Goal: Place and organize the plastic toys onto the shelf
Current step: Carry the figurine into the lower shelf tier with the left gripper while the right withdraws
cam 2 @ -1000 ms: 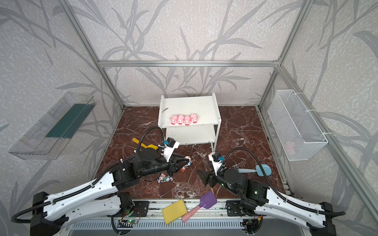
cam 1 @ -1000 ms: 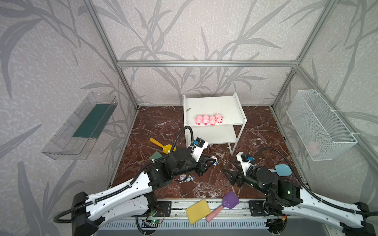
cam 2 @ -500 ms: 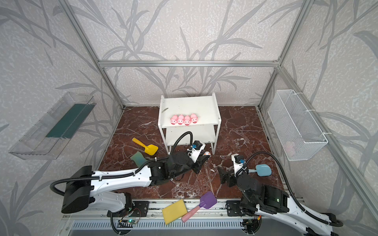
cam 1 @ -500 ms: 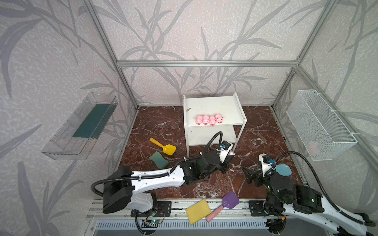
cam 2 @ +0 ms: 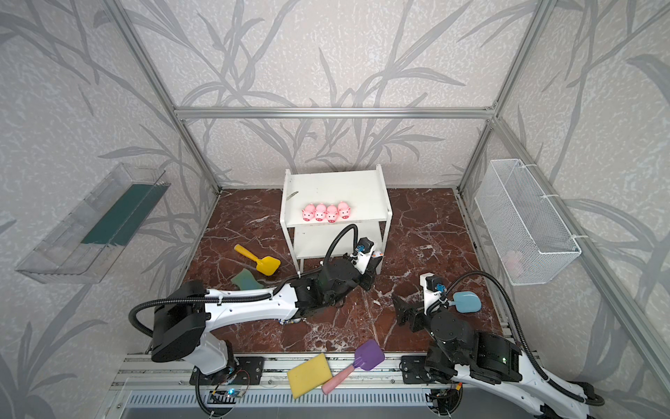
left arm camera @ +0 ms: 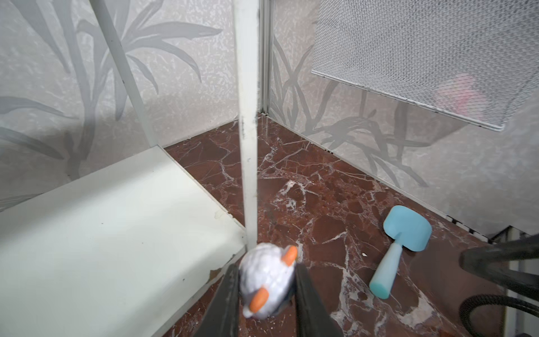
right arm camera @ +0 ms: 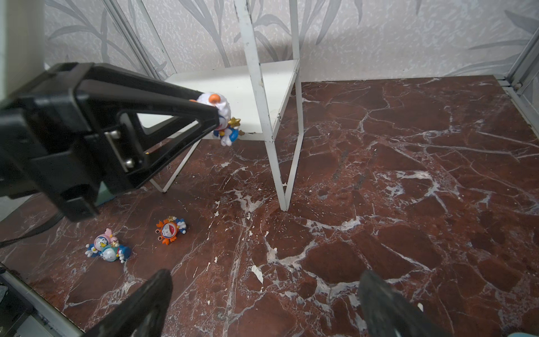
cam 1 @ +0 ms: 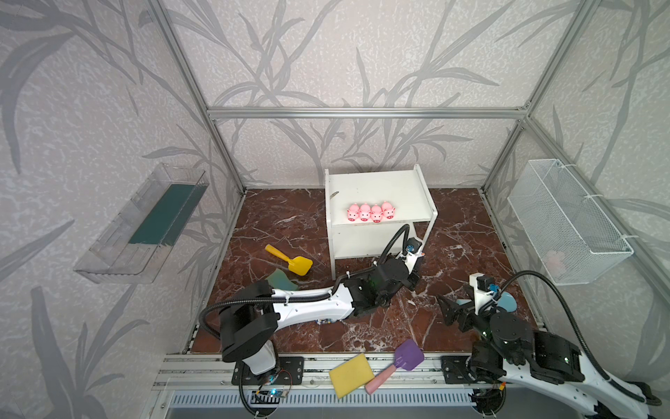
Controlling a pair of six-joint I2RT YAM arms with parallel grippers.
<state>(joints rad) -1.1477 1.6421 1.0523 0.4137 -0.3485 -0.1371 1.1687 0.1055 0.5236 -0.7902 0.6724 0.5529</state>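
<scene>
Because the left claw (right arm camera: 210,106) pinches the white-and-blue plastic figurine with orange knobs (left arm camera: 264,274) by its head, the feet hang free below the tips, likely ready for setting on the lower board of the white two-tier shelf (left arm camera: 116,218) just ahead; the right claw (right arm camera: 267,277) gapes empty, three tiny colourful figurines (right arm camera: 169,229) on the floor before it

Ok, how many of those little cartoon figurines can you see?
4. A white-blue one is gripped in the left tool by the shelf's lower board. An orange one lies alone on the floor; a pink one and a teal one lie touching nearby.
</scene>
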